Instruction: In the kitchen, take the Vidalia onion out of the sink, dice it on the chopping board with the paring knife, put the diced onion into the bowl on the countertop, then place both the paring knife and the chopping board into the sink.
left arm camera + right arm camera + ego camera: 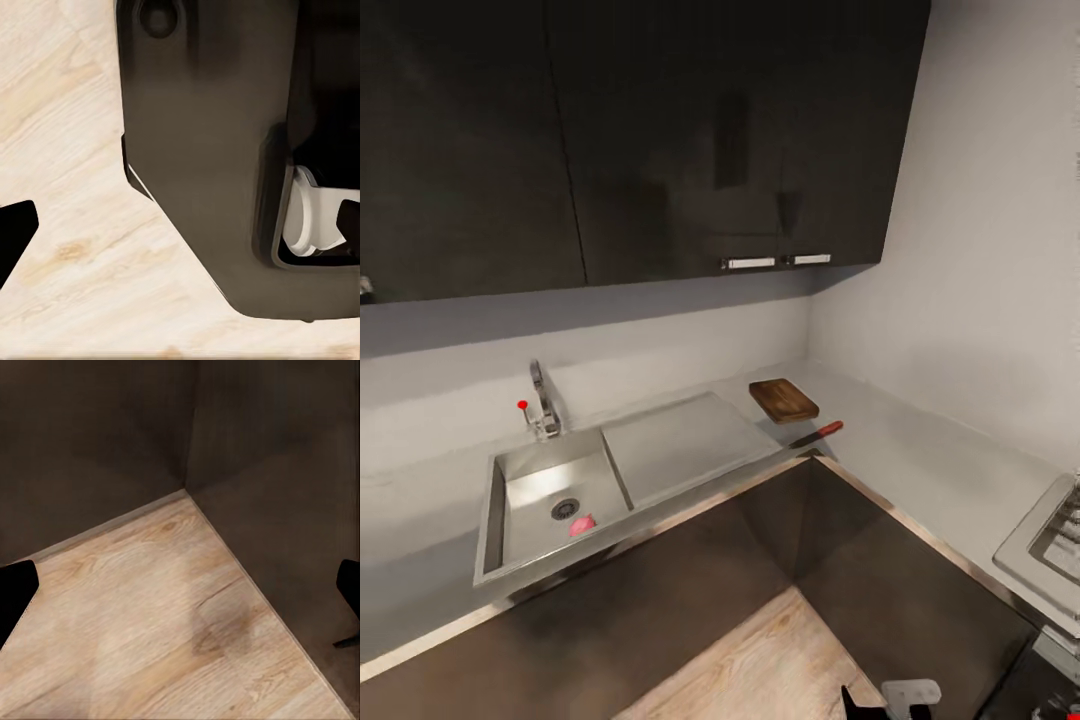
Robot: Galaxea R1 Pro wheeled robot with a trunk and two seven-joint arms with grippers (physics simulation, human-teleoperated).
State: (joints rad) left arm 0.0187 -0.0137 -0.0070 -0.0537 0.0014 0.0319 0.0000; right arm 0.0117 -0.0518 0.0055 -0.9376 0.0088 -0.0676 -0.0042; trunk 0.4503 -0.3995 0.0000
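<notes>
Pink onion (581, 524) lay by the round drain in the steel sink (495, 500). Dark grainy wooden board (783, 400) and red-handled knife (817, 434) sat on glossy grey countertop (920, 450), w/ knife just beside board. Both grippers' jaws spread wide over pale wood floor (172, 622).

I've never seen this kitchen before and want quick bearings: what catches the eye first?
The steel sink set in the grey countertop, with a small pink thing beside its drain. Toward the corner, the dark chopping board lies with the red-handled paring knife just in front. Black wall cabinets loom above.
</notes>
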